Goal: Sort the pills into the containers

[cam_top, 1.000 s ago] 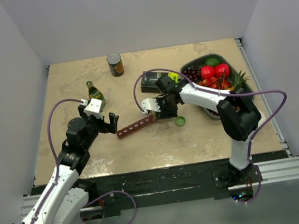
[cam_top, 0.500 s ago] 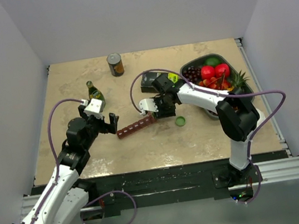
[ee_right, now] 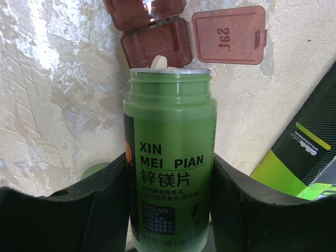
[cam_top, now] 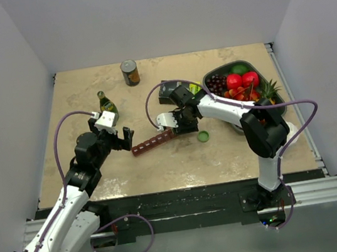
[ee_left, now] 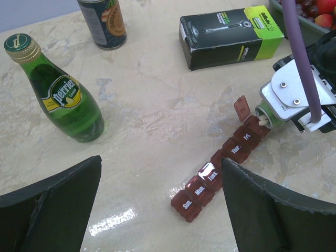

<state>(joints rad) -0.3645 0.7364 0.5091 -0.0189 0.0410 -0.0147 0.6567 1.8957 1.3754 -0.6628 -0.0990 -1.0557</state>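
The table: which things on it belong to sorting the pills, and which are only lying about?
Job: maroon pill strip, one lid open; green pill bottle, held in the right gripper; white pill at its mouth; loose green cap.
Lying about: green glass bottle; can; razor box; tray of fruit.

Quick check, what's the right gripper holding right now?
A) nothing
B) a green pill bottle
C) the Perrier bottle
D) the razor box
B: in the right wrist view the right gripper is shut on the green pill bottle, with a white pill at the bottle's open mouth, next to the maroon pill organizer.
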